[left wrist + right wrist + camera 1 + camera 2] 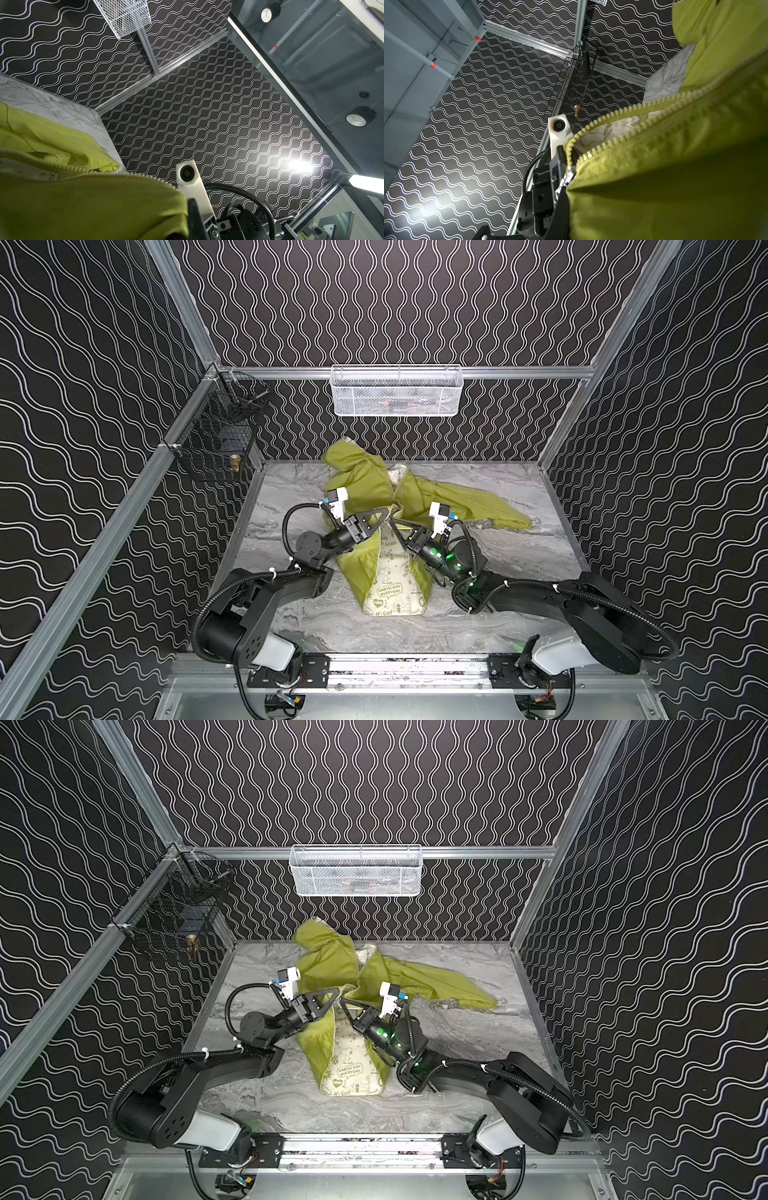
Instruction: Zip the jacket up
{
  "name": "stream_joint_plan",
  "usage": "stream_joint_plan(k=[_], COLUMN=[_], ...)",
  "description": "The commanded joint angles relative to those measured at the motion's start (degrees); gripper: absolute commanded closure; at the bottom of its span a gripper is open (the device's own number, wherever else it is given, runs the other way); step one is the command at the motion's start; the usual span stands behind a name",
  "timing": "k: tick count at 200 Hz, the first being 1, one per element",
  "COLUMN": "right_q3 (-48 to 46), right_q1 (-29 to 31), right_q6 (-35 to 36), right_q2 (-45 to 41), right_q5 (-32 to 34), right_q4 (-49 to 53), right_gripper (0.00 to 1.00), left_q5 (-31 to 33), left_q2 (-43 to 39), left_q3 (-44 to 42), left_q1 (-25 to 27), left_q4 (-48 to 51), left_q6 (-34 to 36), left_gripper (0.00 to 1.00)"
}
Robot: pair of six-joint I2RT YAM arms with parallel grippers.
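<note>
The lime-green jacket lies crumpled on the marble table, hood to the back, in both top views. Its near part spreads open on cream printed lining. My left gripper and right gripper meet tip to tip at mid-front, each shut on the jacket's zipper edge. In the left wrist view green cloth covers the jaws beside one black finger. In the right wrist view two rows of zipper teeth converge at a silver pull beside my finger.
One sleeve trails to the right over the table. A white mesh basket hangs on the back wall. A black wire basket hangs at the left wall. Patterned walls close in three sides.
</note>
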State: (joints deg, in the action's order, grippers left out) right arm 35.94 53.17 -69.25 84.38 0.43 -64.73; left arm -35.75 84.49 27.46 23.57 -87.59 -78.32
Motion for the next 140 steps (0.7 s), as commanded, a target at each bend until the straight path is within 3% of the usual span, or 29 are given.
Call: stream_joint_plan(k=[1, 75, 140], right_q3=[0.7, -0.2, -1.2], right_q1=[1.8, 1.3, -0.9], right_q6=[0.2, -0.8, -3.3], right_q2=[0.8, -0.1, 0.0], right_q5=[-12.4, -10.2, -12.8], right_q4=[0.9, 2.6, 5.6], right_gripper=[1.00, 1.00, 1.00], left_q5=[4.9, 4.7, 6.2], left_q2=[0.4, 0.0, -0.4], left_q3=[0.3, -1.8, -5.9], left_q1=[-0.1, -0.3, -0.3], left_q4=[-1.1, -1.0, -1.0], left_q6=[-0.9, 0.1, 1.3], left_gripper=[1.00, 1.00, 1.00])
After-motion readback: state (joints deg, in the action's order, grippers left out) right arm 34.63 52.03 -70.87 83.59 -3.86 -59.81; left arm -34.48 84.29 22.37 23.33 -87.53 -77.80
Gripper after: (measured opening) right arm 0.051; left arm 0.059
